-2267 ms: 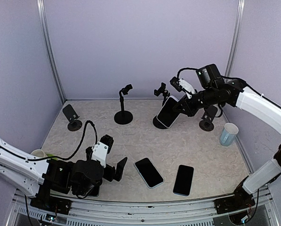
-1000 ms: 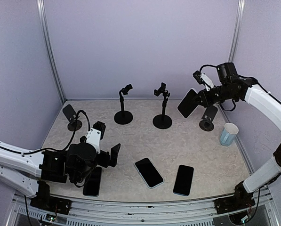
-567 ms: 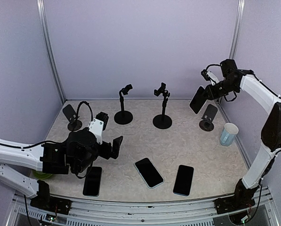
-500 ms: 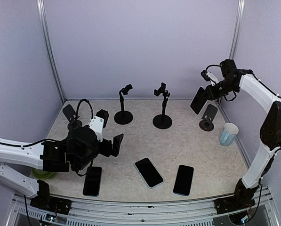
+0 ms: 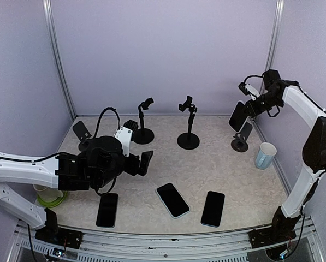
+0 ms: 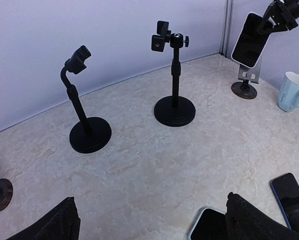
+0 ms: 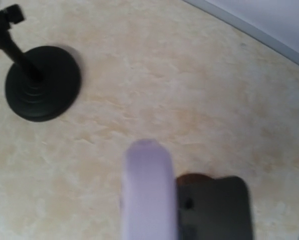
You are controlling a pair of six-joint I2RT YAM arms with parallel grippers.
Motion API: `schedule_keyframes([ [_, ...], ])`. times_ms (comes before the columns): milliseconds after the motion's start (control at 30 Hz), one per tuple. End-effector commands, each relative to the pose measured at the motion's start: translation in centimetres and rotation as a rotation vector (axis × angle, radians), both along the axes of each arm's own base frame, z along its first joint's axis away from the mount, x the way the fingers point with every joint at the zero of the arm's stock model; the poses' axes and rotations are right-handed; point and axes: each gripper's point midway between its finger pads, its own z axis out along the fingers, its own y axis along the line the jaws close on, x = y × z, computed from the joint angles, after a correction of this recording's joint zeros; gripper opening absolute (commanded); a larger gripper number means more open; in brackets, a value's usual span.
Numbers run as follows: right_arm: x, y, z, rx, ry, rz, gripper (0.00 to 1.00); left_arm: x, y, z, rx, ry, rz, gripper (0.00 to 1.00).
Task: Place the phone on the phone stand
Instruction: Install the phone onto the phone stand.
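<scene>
A pale, marbled desk (image 5: 217, 169) is seen. Three dark phones are laid flat near its front: the left phone (image 5: 107, 209), the middle phone (image 5: 172, 200) and the right phone (image 5: 212, 208). Four black stands are set farther back: the small left stand (image 5: 84, 137), the bent stand (image 5: 143, 135), the straight stand (image 5: 188, 141) and the small right stand (image 5: 239, 144). A cup (image 5: 266, 155) is stood by the right edge.

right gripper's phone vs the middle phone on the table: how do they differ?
Pose: the held phone stands nearly upright and tilted, while the middle phone lies flat on the table.
Support: the right gripper is shut on the held phone, holding it at the small stand. Nothing touches the middle phone.
Place: the held phone is at the far right, the middle phone near the front edge.
Shared: both have dark screens.
</scene>
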Motion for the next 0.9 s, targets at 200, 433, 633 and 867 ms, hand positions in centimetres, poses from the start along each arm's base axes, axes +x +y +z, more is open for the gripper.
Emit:
schedule_keyframes([
  [200,1.2,-4.7,1.5,0.050,-0.075,0.020,0.00,0.3,-1.7,1.3,0.005,0.029,-0.038,0.99],
  [433,0.5,-4.1,1.2,0.062,-0.078,0.096,0.00,0.4,-2.5,2.6,0.001,0.038,-0.053,0.99],
  [633,0.6,-5.0,-0.5,0.053,-0.044,0.084,0.00,0.4,-2.9,3.0,-0.004,0.041,-0.058,0.99],
  [867,0.6,-5.2,-2.1,0.048,-0.005,0.076,0.00,0.5,-3.0,3.1,-0.003,0.046,-0.057,0.99],
])
